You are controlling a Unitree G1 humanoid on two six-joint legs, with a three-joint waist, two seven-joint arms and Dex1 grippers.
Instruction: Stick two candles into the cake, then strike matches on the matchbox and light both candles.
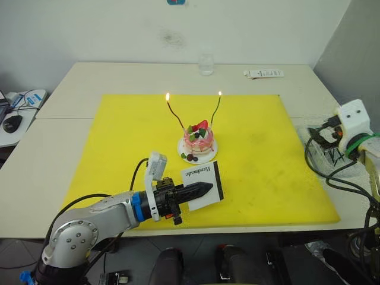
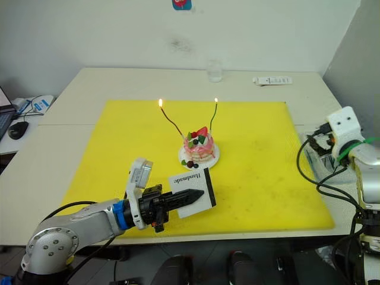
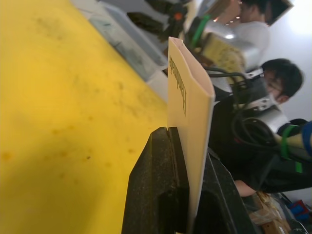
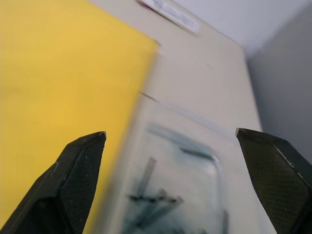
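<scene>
Both candles are burning! The dark red candle [image 1: 175, 114] and the green candle [image 1: 216, 108] stand stuck in the cake [image 1: 198, 140], leaning away from each other, each with a small flame at its tip. The cake sits on its white plate [image 1: 205, 157] near the middle of the yellow mat [image 1: 255, 172], strawberry and dark berries on top.

Just in front of the cake, on the robot's side, the left hand [image 1: 205, 189] is clamped on the matchbox [image 1: 202, 185]. The left wrist view shows it well: two black fingers [image 3: 156, 190] pressed tight against the box's flat faces, the "Handmade" print running up the side. The box is held by its near edge, its black strip on the side right of the cake-facing print.

Off to the right of the cake, past the mat's edge, the right hand [image 4: 170, 141] hangs with its fingers spread wide and nothing between them. Below it lies a clear tray [image 4: 170, 195] with short dark matches [image 4: 151, 195] inside, blurred.

Beyond the cake, at the bench's [image 1: 119, 77] far edge, stands a clear glass [image 1: 205, 64], and to its right a white flat item [image 1: 263, 73]. In the left wrist view, people [image 3: 273, 78] sit beyond the bench.
</scene>
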